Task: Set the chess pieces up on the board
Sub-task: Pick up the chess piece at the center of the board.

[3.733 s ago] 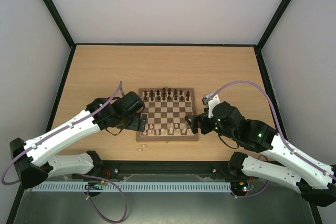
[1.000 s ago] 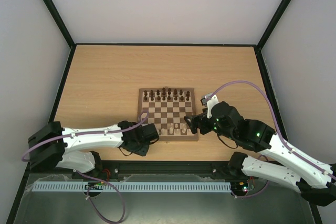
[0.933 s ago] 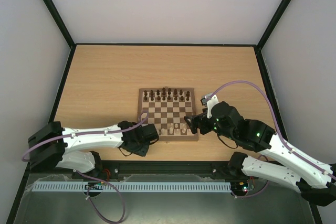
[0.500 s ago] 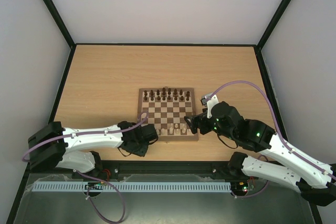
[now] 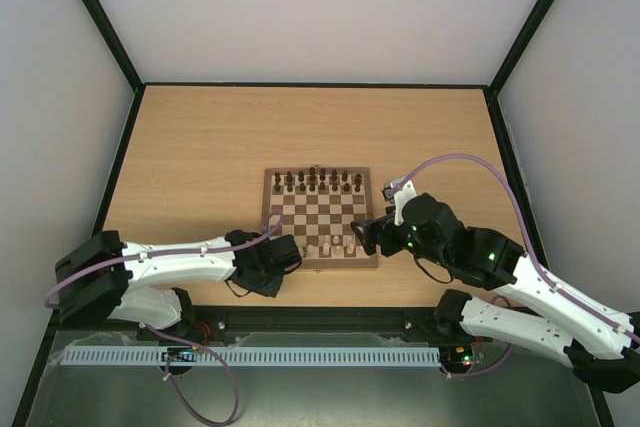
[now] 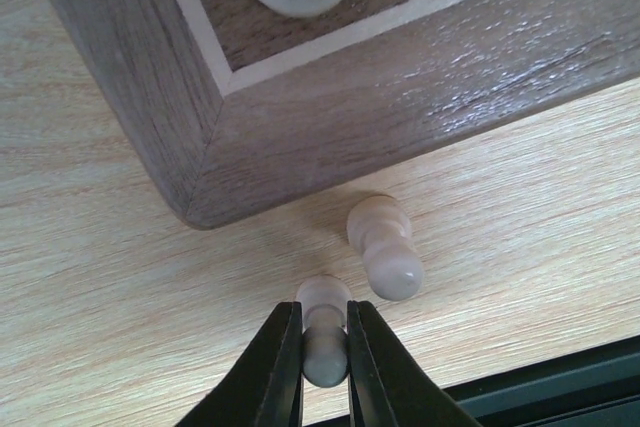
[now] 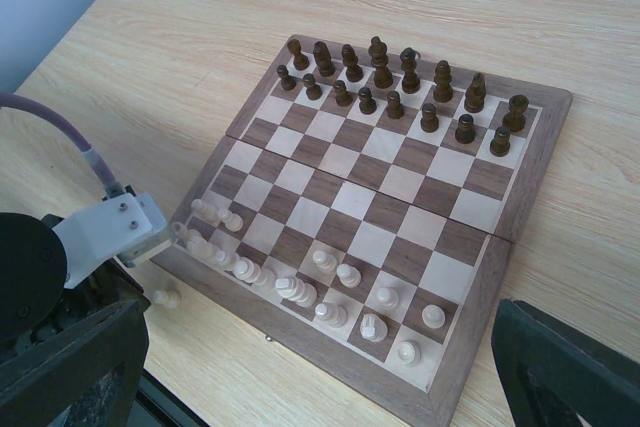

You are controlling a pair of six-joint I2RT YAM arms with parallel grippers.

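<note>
Left claw [image 6: 324,317] pinching a pale pawn [image 6: 325,357], second pale piece [image 6: 383,247] lying just beyond its tips; right claw [image 7: 320,362] hanging spread above the board [image 7: 352,200].

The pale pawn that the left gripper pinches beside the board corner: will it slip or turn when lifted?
Probably light and stiff: the pale pawn looks like turned wood. Its smooth, rounded body could pivot or slip between the narrow fingers of the left gripper. The loose pawn sits close, so a bump might tip or roll it.
</note>
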